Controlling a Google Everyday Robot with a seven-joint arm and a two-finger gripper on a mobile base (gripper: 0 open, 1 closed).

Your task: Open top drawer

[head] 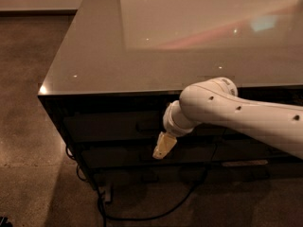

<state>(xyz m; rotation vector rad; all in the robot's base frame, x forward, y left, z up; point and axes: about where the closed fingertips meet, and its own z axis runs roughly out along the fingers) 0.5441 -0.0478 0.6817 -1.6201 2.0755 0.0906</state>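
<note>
While below one top drawer [105, 126], one hand [163, 147].

No readable text, label or number anywhere: none on the worktop [94, 56], none on the pincer [163, 148] poised before the top drawer [109, 126].

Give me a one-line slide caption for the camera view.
The gripper hangs in front of the closed top drawer, beneath a glossy light countertop.
</note>
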